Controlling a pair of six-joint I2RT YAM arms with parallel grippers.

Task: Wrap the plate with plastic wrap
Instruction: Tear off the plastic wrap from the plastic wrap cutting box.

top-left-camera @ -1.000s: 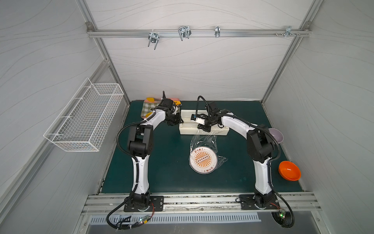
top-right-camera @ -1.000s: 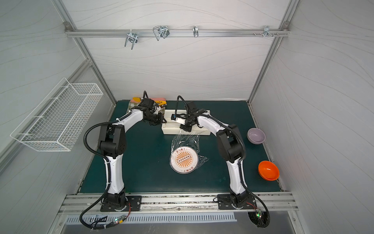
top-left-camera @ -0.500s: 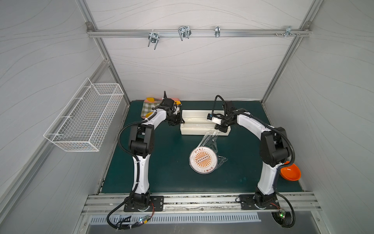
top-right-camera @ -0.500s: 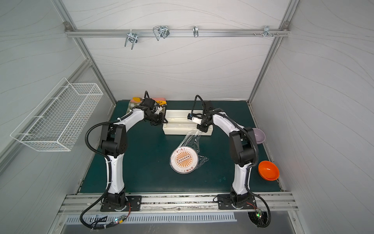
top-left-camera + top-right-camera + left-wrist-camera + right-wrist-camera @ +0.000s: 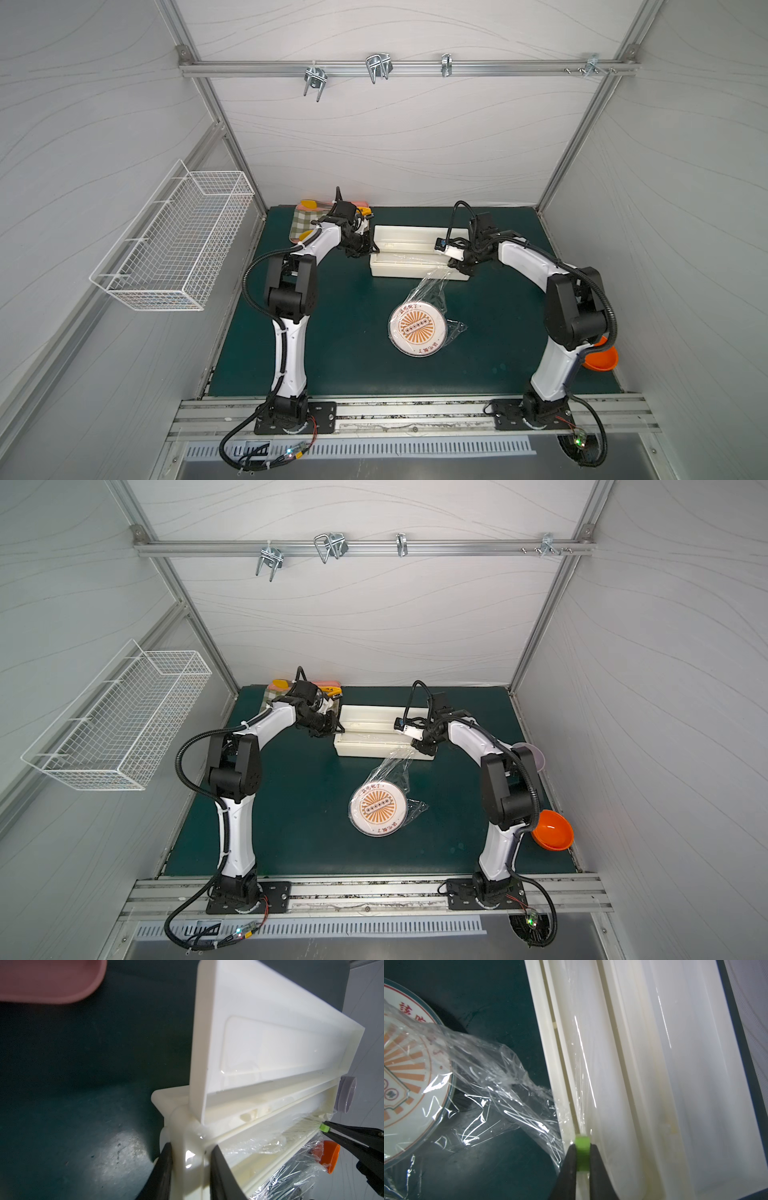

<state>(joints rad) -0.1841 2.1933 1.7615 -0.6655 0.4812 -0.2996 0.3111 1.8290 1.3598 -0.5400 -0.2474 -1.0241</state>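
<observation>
Looks like cutting: right jaws pinch the green slider [image 5: 582, 1152], left jaws grip the box [image 5: 407, 266]. Next, probably tuck plastic wrap [image 5: 428, 286] round the plate [image 5: 417, 328].

The left arm [image 5: 291, 353] and the right arm [image 5: 555, 370] are white with big black joints. Each stands on a flat black base [image 5: 324, 413] with small screws. A bumpy black cable [image 5: 246, 282] runs along each. The left pincer [image 5: 191, 1146] and right pincer [image 5: 582, 1145] have thin black fingers [image 5: 164, 1167].

Both top views evenly bright; wrist views dimmer, plastic wrap [image 5: 508, 1109] glinting.
</observation>
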